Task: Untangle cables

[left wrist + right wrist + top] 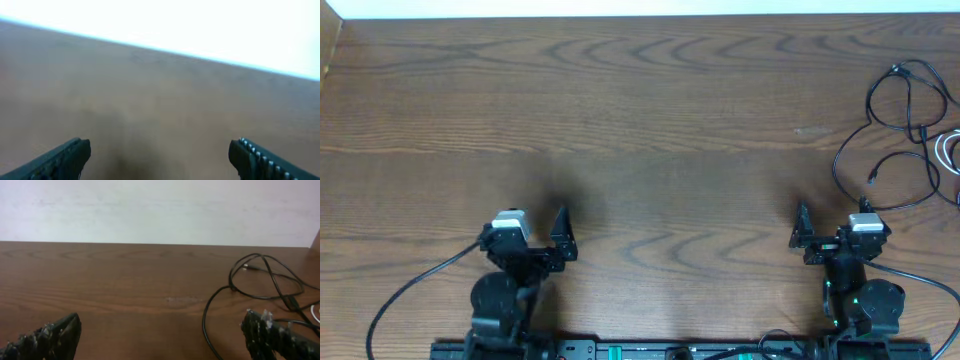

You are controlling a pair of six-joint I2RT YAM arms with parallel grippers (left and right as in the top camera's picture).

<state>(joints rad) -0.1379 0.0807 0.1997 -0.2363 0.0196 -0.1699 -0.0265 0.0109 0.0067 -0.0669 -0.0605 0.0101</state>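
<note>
Loosely, black cable [923,131] and white cable [948,150] sprawl on table [640,130].

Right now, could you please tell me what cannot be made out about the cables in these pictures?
White cable: overhead, cut off by the right edge; only a loop shows; whether it crosses the black cable is unclear.
Plug ends: overhead, too small to identify.
Black cable's near loops: right wrist, hidden behind a finger of the right hand.
Left wrist: blurred; no cable in view.
</note>
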